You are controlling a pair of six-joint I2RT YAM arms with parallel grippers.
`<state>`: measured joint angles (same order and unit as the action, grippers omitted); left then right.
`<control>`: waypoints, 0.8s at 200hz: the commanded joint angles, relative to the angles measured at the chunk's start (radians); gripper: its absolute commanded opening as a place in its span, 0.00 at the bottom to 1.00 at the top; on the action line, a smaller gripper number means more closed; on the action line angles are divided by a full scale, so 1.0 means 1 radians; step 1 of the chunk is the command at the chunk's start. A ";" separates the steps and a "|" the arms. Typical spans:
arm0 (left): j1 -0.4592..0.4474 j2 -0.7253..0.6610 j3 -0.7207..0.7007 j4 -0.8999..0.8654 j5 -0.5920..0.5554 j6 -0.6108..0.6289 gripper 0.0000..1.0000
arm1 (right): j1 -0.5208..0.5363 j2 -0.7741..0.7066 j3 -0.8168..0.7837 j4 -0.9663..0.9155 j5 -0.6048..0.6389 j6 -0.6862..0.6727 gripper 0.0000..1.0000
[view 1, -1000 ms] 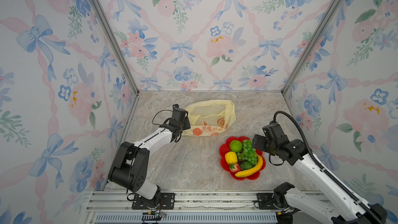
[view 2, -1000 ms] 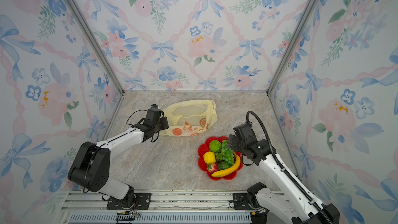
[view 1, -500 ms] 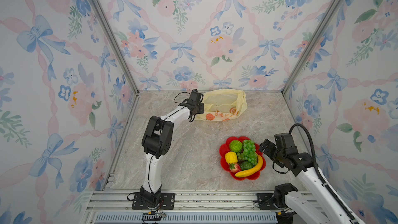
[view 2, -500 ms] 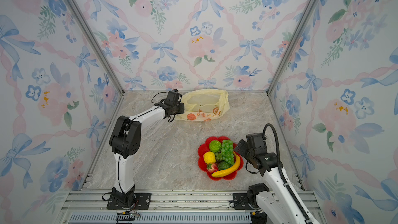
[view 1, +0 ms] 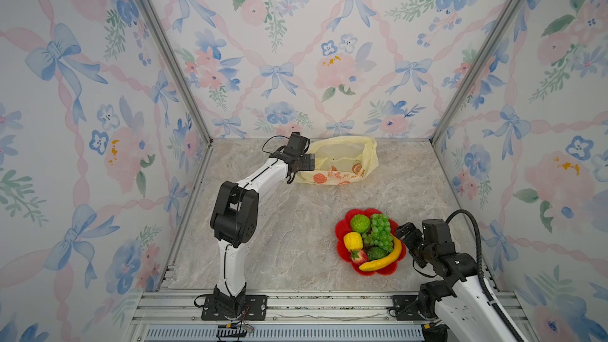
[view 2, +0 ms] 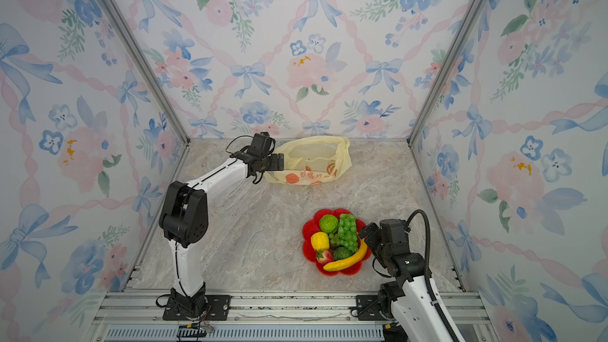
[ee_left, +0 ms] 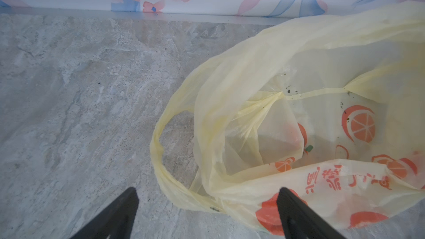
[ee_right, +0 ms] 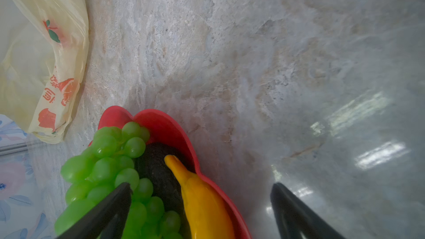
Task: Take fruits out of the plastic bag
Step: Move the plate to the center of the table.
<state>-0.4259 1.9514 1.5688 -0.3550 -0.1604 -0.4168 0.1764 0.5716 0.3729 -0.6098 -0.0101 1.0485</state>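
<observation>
Fruits sit heaped on the plate, all outside the bag: grapes, green citrus, yellow citrus, strawberry, avocado and banana, which between them cover most of the plate so that only its scalloped red rim shows in both top views; the strawberry and avocado are partly tucked behind the banana. The bag lies well away from the plate, on its far side, slumped with its mouth open toward the left gripper, which hovers farther left of the plate than the bag does. In the left wrist view that gripper's fingers are spread wide with nothing between them but the bag's crumpled handle and the table; one finger overlaps the printed edge, and whether it touches the film cannot be told, while the bag's farther half runs out of the picture. The right gripper stands just beside the plate on its right, fingers spread and holding nothing; its wrist view cuts off all but the grapes, avocado, banana and a piece of rim, and glare washes out the table beyond
</observation>
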 commanded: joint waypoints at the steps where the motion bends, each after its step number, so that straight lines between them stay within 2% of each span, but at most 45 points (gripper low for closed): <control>1: 0.006 -0.122 -0.120 0.010 -0.011 -0.055 0.98 | -0.008 -0.024 -0.031 0.065 -0.032 0.067 0.97; 59: 0.046 -0.414 -0.490 0.182 -0.014 -0.137 0.98 | 0.043 -0.023 -0.068 0.164 -0.033 0.135 0.97; 126: 0.065 -0.698 -0.870 0.357 -0.055 -0.204 0.98 | 0.270 0.101 -0.067 0.329 0.128 0.236 0.97; 160: 0.074 -0.789 -0.975 0.371 -0.086 -0.203 0.98 | 0.374 0.232 -0.040 0.428 0.203 0.262 0.98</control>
<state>-0.3634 1.2053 0.6487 -0.0242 -0.2062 -0.6067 0.4881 0.7372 0.3183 -0.2825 0.1070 1.2732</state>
